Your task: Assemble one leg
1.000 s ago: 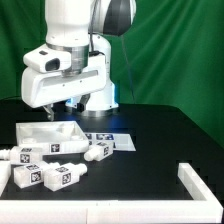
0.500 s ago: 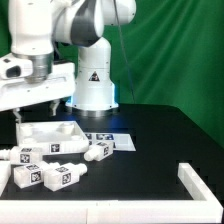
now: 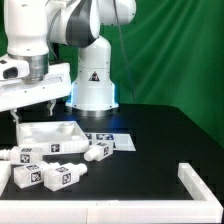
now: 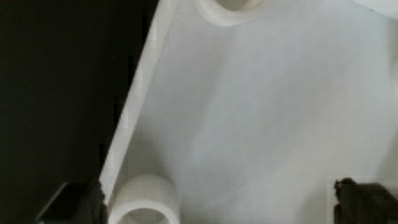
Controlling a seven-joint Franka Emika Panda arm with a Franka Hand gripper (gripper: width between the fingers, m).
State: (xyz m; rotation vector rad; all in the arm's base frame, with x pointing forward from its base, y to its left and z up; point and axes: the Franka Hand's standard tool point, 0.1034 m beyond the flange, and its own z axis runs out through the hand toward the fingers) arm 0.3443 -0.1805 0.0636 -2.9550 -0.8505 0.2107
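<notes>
The gripper (image 3: 34, 111) is being held wide open, empty, over the panel (image 3: 40, 131) beside loose legs (image 3: 59, 176); the panel's sockets (image 4: 143, 205) are being shown by both views.

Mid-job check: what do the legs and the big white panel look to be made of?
The legs: probably hard plastic, plain white with a dull sheen, sharp square edges, and black-and-white tags on the faces. The panel: likely the same white plastic; the wrist view shows a smooth, even surface with rounded moulded sockets.
</notes>
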